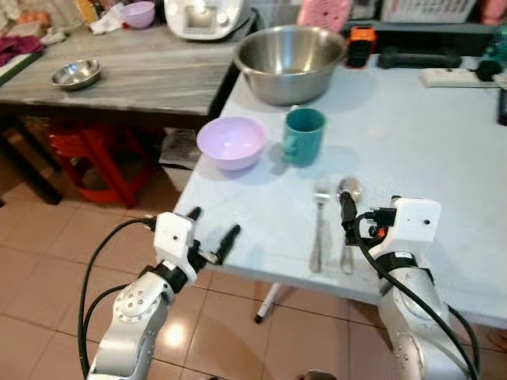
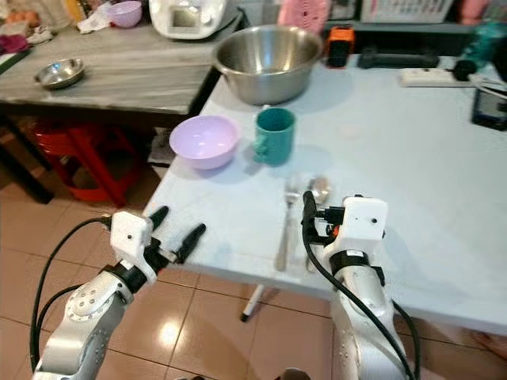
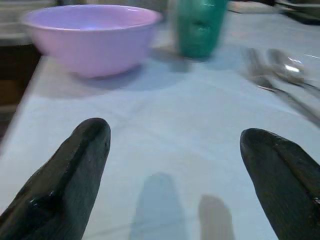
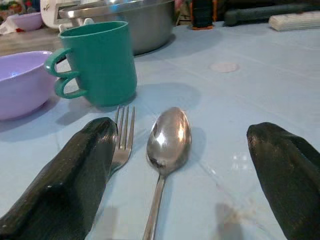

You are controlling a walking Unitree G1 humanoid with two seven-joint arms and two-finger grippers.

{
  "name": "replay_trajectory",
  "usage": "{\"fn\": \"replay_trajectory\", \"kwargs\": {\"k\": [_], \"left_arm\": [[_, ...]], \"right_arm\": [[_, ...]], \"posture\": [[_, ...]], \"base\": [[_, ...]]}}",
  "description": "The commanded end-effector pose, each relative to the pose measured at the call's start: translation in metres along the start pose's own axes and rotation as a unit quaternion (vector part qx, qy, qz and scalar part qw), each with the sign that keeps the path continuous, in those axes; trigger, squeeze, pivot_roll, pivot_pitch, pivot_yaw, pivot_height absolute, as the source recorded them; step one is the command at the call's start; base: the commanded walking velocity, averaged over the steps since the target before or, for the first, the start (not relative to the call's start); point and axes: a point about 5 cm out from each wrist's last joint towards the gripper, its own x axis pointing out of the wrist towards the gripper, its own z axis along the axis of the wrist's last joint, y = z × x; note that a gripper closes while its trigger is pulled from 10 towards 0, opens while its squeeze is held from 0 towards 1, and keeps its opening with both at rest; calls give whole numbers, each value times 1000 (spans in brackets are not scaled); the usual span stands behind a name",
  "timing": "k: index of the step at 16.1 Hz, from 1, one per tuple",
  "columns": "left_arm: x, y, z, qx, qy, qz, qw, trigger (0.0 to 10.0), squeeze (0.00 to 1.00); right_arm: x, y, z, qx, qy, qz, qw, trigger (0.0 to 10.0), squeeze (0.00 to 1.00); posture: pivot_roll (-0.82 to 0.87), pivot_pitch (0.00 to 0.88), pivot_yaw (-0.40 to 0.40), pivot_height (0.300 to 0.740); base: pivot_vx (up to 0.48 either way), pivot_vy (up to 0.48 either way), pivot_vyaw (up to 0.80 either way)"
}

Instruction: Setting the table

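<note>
Near the middle of the frame a fork (image 1: 320,224) and a spoon (image 1: 348,222) lie side by side on the pale blue surface (image 1: 412,150), handles toward the near edge, the spoon just right of the fork. Above them stand a green mug (image 1: 305,135) and, just to its left, a lilac bowl (image 1: 231,142); higher still, a large steel bowl (image 1: 291,62) sits at the surface's far left corner. The right tool (image 4: 172,165) hovers low over the cutlery, its fingers (image 4: 70,190) spread apart with the spoon's handle between them and the fork at the inner edge of one finger, gripping nothing. The left tool (image 1: 212,231) hangs at lower left by the surface's near corner, fingers apart and empty, pointed toward the lilac bowl. Along the top edge are an orange-and-black device (image 1: 361,46), a white power strip (image 1: 453,77) and a dark bar-shaped thing (image 1: 420,58). At upper left a grey marble-look surface (image 1: 150,75) carries a small steel dish (image 1: 76,74), a white appliance (image 1: 207,17) and another lilac bowl (image 1: 138,13); a red stool (image 1: 93,158) stands beneath it on the tiled floor (image 1: 47,261).
</note>
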Motion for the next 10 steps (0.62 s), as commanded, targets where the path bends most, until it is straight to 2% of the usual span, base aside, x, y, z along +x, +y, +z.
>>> {"fn": "replay_trajectory", "kwargs": {"k": [1,5,10], "left_arm": [[-5,2,1,11,1,-18,1000,10000,0],[-5,0,5,39,2,-72,997,10000,0],[-5,-3,5,47,4,-94,994,10000,0]], "right_arm": [[0,5,-1,16,7,4,1000,10000,0],[9,12,0,26,14,8,1000,10000,0],[20,32,0,48,45,22,998,10000,0]], "posture": [[-218,148,91,740],[-219,157,97,740],[-207,163,92,740]], "base": [[0,0,0],[0,0,0],[0,0,0]]}}
